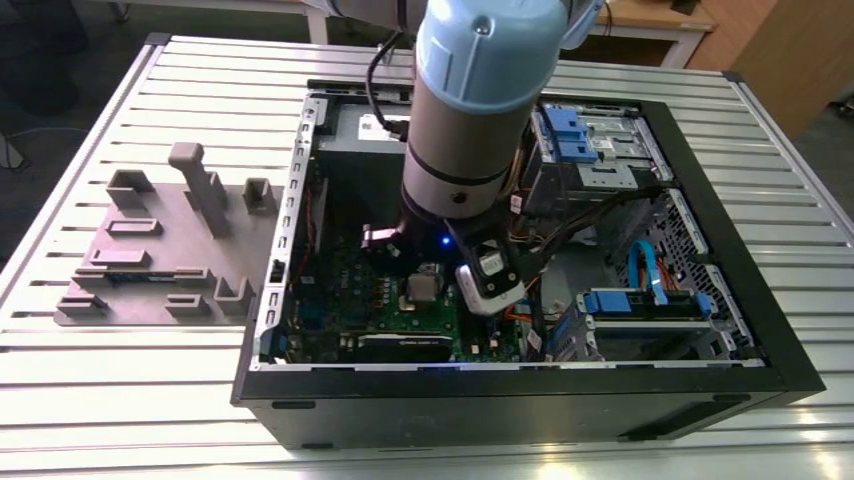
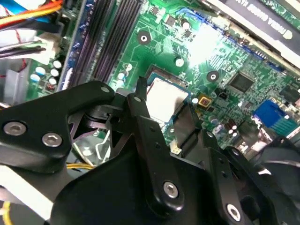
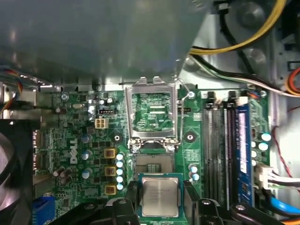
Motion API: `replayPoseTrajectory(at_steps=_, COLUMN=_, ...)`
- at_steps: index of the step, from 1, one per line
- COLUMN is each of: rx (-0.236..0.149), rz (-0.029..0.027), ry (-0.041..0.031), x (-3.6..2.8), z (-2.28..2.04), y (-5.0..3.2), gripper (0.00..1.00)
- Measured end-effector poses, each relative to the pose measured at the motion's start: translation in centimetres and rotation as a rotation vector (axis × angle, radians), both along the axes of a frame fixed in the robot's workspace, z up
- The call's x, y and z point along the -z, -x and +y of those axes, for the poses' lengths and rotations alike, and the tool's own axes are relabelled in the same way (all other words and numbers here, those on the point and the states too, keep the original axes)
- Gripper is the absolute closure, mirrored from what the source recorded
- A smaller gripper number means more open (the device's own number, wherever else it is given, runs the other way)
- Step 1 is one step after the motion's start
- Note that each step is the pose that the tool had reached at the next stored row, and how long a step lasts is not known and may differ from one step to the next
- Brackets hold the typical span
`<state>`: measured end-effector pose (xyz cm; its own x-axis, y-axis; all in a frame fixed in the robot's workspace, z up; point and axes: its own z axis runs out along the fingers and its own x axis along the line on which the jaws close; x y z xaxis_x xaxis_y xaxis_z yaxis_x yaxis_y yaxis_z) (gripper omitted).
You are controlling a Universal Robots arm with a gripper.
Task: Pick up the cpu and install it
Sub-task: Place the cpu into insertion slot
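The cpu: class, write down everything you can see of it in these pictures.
The cpu is a small flat square chip: a dull silver metal lid with faint print, on a thin green board that shows as a rim. In both wrist views it sits level between the jaws of the gripper, which close on two opposite edges. It is near the motherboard's empty socket, not in it; the socket's metal frame stands open.
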<state>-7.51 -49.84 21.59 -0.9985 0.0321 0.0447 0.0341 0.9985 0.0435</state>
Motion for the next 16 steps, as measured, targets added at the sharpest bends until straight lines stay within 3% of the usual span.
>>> replayPoseTrajectory(at_steps=4, rx=-0.002, rz=0.0, ry=0.0, x=0.62, z=0.04, y=0.01, gripper=0.53)
replayPoseTrajectory(at_steps=16, rx=-0.006, rz=0.0, ry=-0.0032, x=1.41, z=0.26, y=0.16, gripper=0.53)
